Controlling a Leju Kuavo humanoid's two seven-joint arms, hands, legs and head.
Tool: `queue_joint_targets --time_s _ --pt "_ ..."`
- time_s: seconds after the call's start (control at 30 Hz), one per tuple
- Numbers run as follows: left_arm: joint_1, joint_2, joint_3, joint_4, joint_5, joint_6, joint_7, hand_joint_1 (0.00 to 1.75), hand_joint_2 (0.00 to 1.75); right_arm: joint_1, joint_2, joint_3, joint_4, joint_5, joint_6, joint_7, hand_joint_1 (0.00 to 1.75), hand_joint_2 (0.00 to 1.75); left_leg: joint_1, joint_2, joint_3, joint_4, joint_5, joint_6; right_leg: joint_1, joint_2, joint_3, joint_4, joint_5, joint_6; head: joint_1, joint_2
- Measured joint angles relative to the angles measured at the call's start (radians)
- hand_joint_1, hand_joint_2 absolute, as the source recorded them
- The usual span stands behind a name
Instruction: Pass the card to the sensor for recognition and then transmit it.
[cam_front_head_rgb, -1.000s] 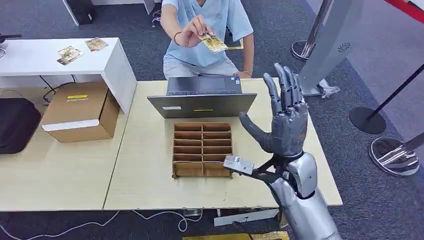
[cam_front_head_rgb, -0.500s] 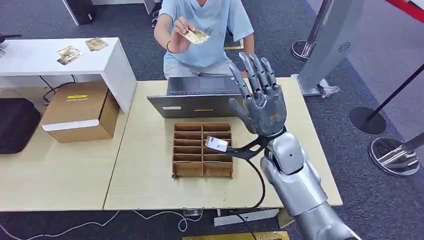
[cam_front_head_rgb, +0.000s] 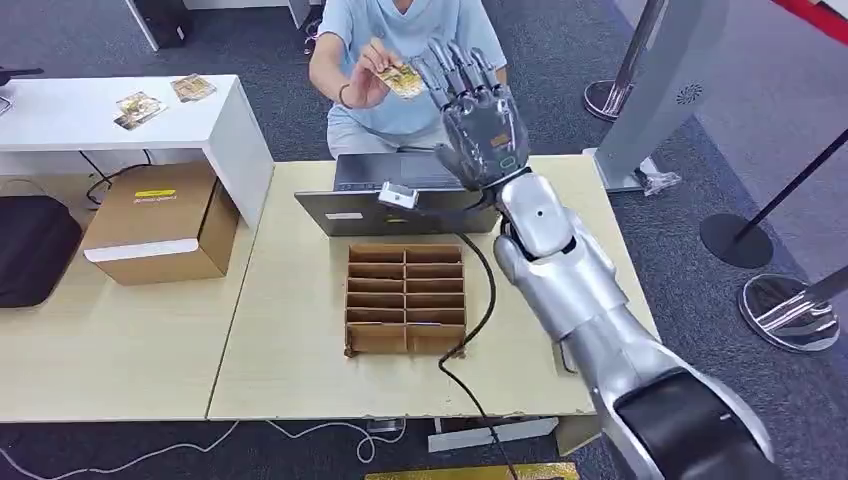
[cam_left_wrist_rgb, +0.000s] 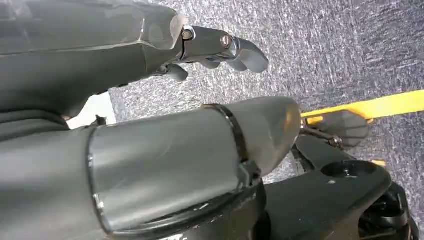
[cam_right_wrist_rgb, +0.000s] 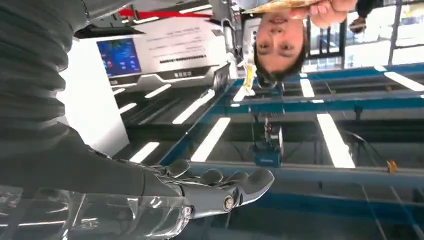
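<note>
A person in a light blue shirt (cam_front_head_rgb: 430, 30) sits behind the table and holds out a yellow card (cam_front_head_rgb: 402, 80) between their fingers. My right hand (cam_front_head_rgb: 472, 110) is raised high with its fingers spread, empty, its fingertips just right of the card and close to it. In the right wrist view the card (cam_right_wrist_rgb: 280, 5) shows at the picture's edge, held by the person's hand, well apart from my fingers (cam_right_wrist_rgb: 225, 187). In the left wrist view my left hand (cam_left_wrist_rgb: 210, 50) hangs over grey carpet with its fingers extended, holding nothing.
A grey laptop (cam_front_head_rgb: 405, 195) stands at the table's far edge. In front of it lies a brown divided cardboard tray (cam_front_head_rgb: 405, 300). A cardboard box (cam_front_head_rgb: 160, 225) sits at the left, beside a white desk (cam_front_head_rgb: 110, 115) with two cards. Stanchion bases (cam_front_head_rgb: 790, 310) stand at the right.
My right arm has swung forward and left, from above the tray to beside the person's card. The person shifted the card slightly in their hand.
</note>
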Motion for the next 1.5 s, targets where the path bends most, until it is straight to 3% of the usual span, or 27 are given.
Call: queue_joint_targets --time_s 0.37,0.93,0.97,1.0,1.03,1.5 --pt "-0.012 -0.001 0.0 0.0 0.0 0.01 0.003 0.0 0.0 -0.146 0.035 0.002 0.25 -0.008 -0.014 0.028 0.0 1.75 0.0 0.0 0.0 0.0 0.0 0.0 0.0 0.0 0.0 0.0 0.0 0.0 0.0 0.0" --pt "-0.016 -0.001 0.0 0.0 0.001 0.011 0.006 0.0 0.0 -0.202 0.048 0.002 0.38 -0.016 -0.032 0.038 0.03 1.75 0.0 0.0 0.0 0.0 0.0 0.0 0.0 0.0 0.0 0.0 0.0 0.0 0.0 0.0" --pt "-0.016 -0.001 0.0 0.0 0.001 0.011 0.006 0.0 0.0 -0.203 0.048 0.002 0.384 -0.018 -0.036 0.038 1.19 1.75 0.0 0.0 0.0 0.0 0.0 0.0 0.0 0.0 0.0 0.0 0.0 0.0 0.0 0.0" --pt "-0.017 -0.001 0.0 0.0 0.001 0.011 0.006 0.0 0.0 -0.203 0.048 0.002 0.386 -0.019 -0.038 0.037 1.34 1.75 0.0 0.0 0.0 0.0 0.0 0.0 0.0 0.0 0.0 0.0 0.0 0.0 0.0 0.0" --pt "-0.017 -0.001 0.0 0.0 0.001 0.011 0.006 0.0 0.0 -0.203 0.049 0.002 0.388 -0.02 -0.039 0.037 1.75 1.75 0.0 0.0 0.0 0.0 0.0 0.0 0.0 0.0 0.0 0.0 0.0 0.0 0.0 0.0" --pt "-0.026 -0.001 -0.001 0.0 0.005 0.011 0.013 0.0 0.0 -0.207 0.048 -0.006 0.408 -0.034 -0.083 0.019 1.75 1.75 0.0 0.0 0.0 0.0 0.0 0.0 0.0 0.0 -0.001 0.0 0.0 0.0 0.0 0.0"
